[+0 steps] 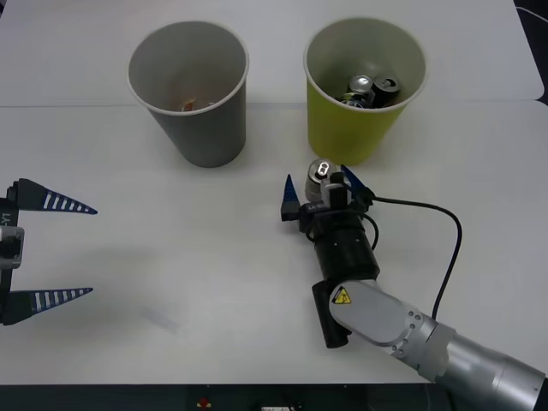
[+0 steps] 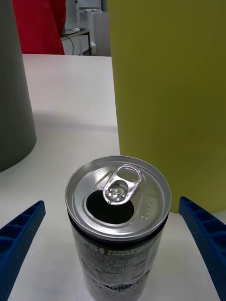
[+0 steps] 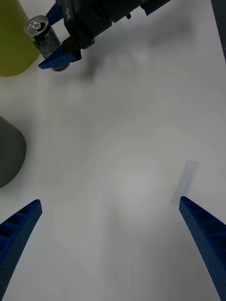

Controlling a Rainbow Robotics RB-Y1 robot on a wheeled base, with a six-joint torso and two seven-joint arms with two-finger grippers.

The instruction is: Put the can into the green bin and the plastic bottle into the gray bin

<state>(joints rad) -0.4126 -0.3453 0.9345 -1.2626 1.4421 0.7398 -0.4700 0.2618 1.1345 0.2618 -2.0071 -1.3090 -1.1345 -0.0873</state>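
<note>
Right pincer (image 1: 318,186), fingers apart, straddles the upright can (image 1: 322,174) just before the green bin (image 1: 364,128), gray bin (image 1: 205,128) alongside.

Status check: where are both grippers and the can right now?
Right gripper open, straddling upright can beside green bin. Left gripper open, idle at table's left. Nothing blocking.
</note>
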